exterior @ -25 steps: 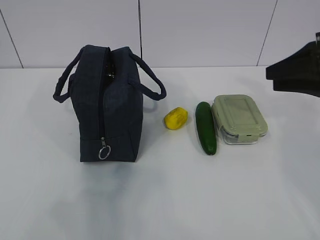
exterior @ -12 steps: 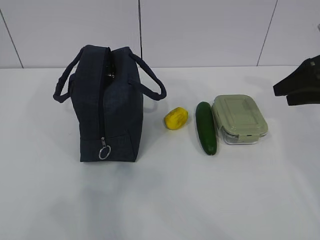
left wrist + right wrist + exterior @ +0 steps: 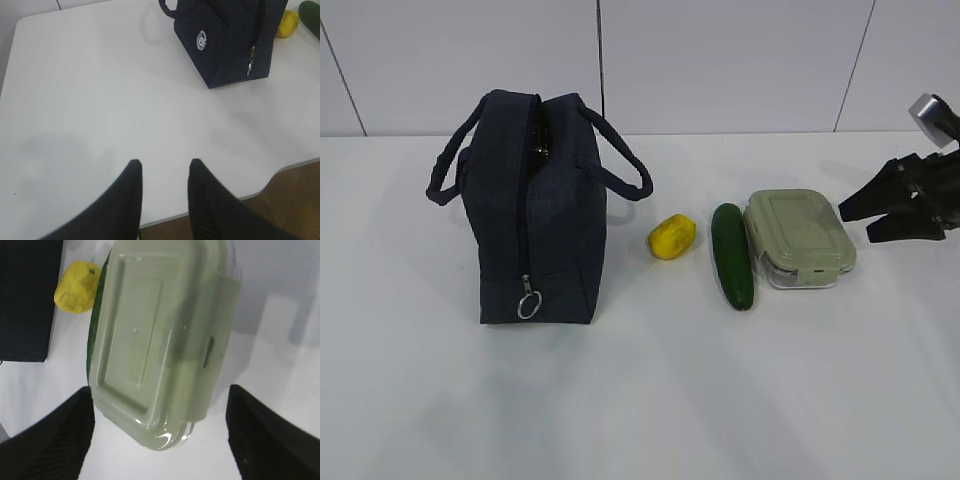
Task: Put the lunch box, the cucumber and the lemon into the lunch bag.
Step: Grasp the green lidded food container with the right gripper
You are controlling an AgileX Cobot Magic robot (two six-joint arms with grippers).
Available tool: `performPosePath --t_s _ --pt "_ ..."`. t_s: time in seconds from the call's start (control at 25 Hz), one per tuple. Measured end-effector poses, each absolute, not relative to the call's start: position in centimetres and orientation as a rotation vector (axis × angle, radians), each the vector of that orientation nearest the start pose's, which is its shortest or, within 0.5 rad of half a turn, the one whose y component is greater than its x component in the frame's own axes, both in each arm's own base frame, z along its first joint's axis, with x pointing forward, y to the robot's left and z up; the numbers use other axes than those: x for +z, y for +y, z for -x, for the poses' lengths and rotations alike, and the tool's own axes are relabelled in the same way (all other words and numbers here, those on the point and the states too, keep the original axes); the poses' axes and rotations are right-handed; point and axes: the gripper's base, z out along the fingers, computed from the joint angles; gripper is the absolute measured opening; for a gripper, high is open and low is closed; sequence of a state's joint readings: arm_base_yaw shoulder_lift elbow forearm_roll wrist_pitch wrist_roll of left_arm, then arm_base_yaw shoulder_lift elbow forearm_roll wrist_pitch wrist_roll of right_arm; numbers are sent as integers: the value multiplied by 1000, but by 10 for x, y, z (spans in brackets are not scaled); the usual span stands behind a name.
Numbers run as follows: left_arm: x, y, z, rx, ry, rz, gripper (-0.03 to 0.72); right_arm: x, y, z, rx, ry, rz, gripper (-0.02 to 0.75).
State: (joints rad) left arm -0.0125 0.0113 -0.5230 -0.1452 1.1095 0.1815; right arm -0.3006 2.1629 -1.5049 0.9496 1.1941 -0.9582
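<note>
The right end effector (image 3: 860, 217), fingers spread, has moved in beside the lunch box (image 3: 799, 238); the left end effector (image 3: 165, 170) hangs released over the worktop (image 3: 90, 110).

matte black tapered end effector (image 3: 857, 220) fingers (image 3: 129, 200)

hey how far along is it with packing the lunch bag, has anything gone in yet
Nothing is packed yet. The lunch box, cucumber and lemon all lie on the table to the right of the lunch bag. In hand: the right gripper is open beside the lunch box, its fingers wide on either side in the right wrist view, not gripping. The left gripper is open, holding nothing. All three items remain.
</note>
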Motion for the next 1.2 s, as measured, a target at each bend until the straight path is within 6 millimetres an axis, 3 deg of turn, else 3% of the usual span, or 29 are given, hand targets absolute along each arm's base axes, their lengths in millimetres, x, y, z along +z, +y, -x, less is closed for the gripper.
performPosePath --t_s 0.32,0.64,0.96,1.2 --pt "280 -12 9 -71 2062 -213 226 144 -63 -438 1083 2553 236 619" --pt "280 -12 9 -71 2062 -213 225 135 -46 -452 1090 2549 293 619" --pt "280 -12 9 -71 2062 -213 225 111 -43 -456 1149 2572 252 619" --pt "280 -12 9 -71 2062 -213 225 110 -40 -457 1166 2565 245 619"
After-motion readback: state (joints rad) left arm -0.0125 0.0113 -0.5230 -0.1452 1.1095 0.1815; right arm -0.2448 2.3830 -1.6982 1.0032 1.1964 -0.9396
